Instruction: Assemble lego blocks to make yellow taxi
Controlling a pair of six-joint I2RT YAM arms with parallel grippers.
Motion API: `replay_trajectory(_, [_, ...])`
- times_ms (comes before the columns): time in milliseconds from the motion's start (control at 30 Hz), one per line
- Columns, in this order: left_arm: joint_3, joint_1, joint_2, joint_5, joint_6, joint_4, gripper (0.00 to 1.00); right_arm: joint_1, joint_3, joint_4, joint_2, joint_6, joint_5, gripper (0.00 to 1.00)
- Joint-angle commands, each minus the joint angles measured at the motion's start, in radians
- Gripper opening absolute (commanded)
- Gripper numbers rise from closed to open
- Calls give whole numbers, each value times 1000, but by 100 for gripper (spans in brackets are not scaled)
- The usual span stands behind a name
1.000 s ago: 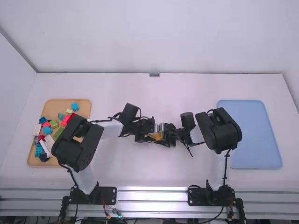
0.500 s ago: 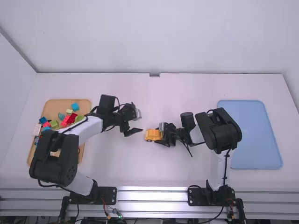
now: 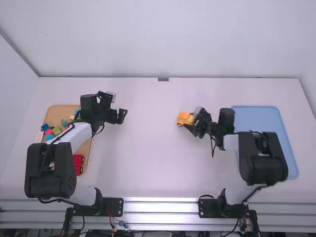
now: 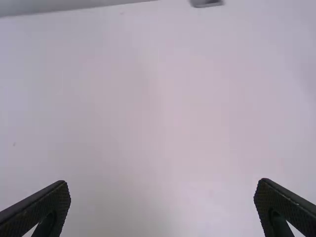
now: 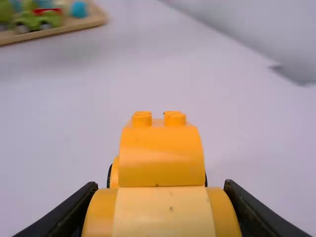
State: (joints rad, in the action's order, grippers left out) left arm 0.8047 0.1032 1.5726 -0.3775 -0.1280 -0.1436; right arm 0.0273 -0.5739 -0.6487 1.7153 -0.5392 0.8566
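We see the white bench point(image 3: 148, 177) spreading out beneath both hands. Our right arm point(image 3: 229, 143) bends with its elbow out to the right, its forearm running left and a little farther away to the right hand point(image 3: 192, 122). Our left arm point(image 3: 81, 134) folds on its own side, its forearm slanting away and rightward to the left hand point(image 3: 116, 118). The blue tray point(image 3: 291, 153) lies to the right of our right hand, partly under that arm's elbow; the wooden tray point(image 3: 61, 109) lies to the left of our left hand, under the forearm.

Our left hand has its fingers spread wide, with bare bench between them; our right hand grips the taxi point(image 3: 184, 118) from either side of its near block.

The taxi sits upright, studs up, its long axis running out of the right hand and roughly left to right across the bench. We cannot tell which end is its front. A red wheeled piece point(image 3: 78, 164) and loose blocks point(image 3: 56, 130) sit in the wooden tray, left of our left hand.
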Motion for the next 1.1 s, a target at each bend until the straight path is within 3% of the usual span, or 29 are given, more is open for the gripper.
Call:
replay_trajectory(0, [-7,-9,-15,108,120,-5,99,98,37,53,-109,19,-108,53])
replay_trajectory(200, [-7,1,-15,106,121,-52,99,343,113,175,-309,28,-206,54])
replay_trajectory(467, [-7,-8,-15,106,122,-89,99,582,221,138,-404,115,-468,54])
replay_trajectory(633, [-7,-12,-15,106,178,-101,99,647,228,74,-319,117,-475,54])
replay_trajectory(900, [-7,-11,-15,106,192,-72,99,653,226,-193,-92,186,-550,58])
replay_trajectory(1067, [-7,-12,-15,105,192,-64,99,653,226,-201,-59,196,-550,63])
